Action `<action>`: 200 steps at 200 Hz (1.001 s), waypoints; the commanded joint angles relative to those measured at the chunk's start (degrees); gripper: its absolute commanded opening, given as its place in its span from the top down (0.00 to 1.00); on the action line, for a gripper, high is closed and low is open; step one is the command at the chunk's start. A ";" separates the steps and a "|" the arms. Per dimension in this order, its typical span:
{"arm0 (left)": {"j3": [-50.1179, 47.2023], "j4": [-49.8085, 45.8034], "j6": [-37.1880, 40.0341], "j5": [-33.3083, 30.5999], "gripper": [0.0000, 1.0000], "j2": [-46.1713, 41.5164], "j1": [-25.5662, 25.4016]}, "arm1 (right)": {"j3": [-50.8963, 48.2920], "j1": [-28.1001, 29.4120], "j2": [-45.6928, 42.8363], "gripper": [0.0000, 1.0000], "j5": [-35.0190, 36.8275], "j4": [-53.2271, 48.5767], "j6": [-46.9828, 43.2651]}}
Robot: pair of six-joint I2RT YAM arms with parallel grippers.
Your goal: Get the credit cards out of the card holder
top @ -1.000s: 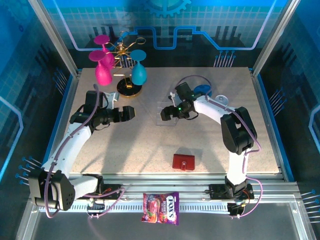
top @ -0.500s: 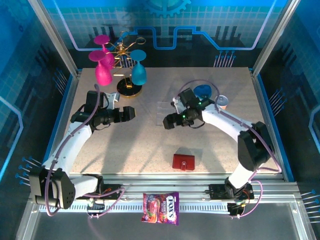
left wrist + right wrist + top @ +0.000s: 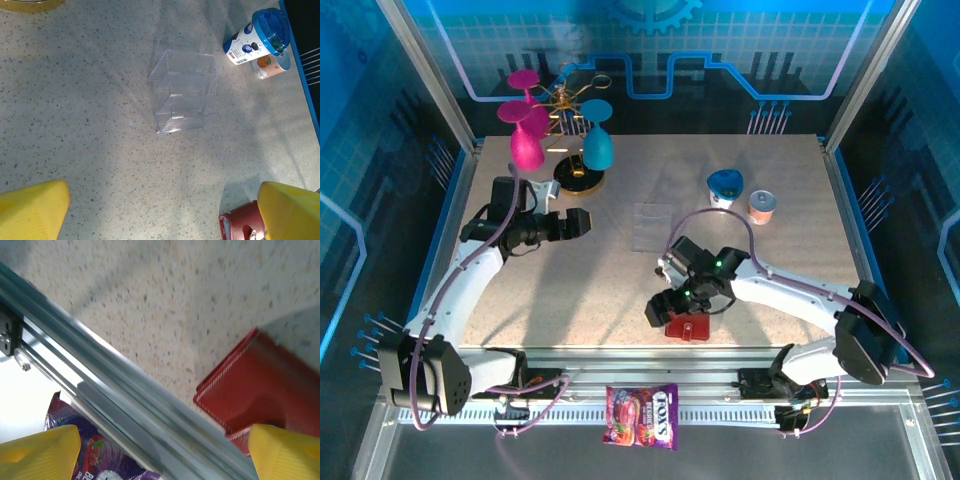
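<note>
- Your right gripper (image 3: 658,309): jaws spread wide.
- Card holder (image 3: 255,385): flat, red, white edge stitching, just beside that gripper's right finger.
- Left gripper (image 3: 578,222): jaws spread wide too.

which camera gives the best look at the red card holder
Top external: the card holder shows nearly whole and closed, with the right gripper over its left corner. Right wrist gives a close, blurred, cropped part of it; left wrist just a corner at the frame's bottom.
</note>
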 commanded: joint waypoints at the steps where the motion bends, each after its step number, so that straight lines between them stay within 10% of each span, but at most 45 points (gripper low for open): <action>1: -0.98 3.41 0.45 -0.14 0.02 0.53 -0.26 | -4.15 1.91 -2.66 0.12 0.20 -0.44 5.19; 200: -5.90 7.02 1.07 -3.05 0.02 -0.95 -0.34 | -17.65 2.42 -6.77 0.11 8.28 9.76 13.97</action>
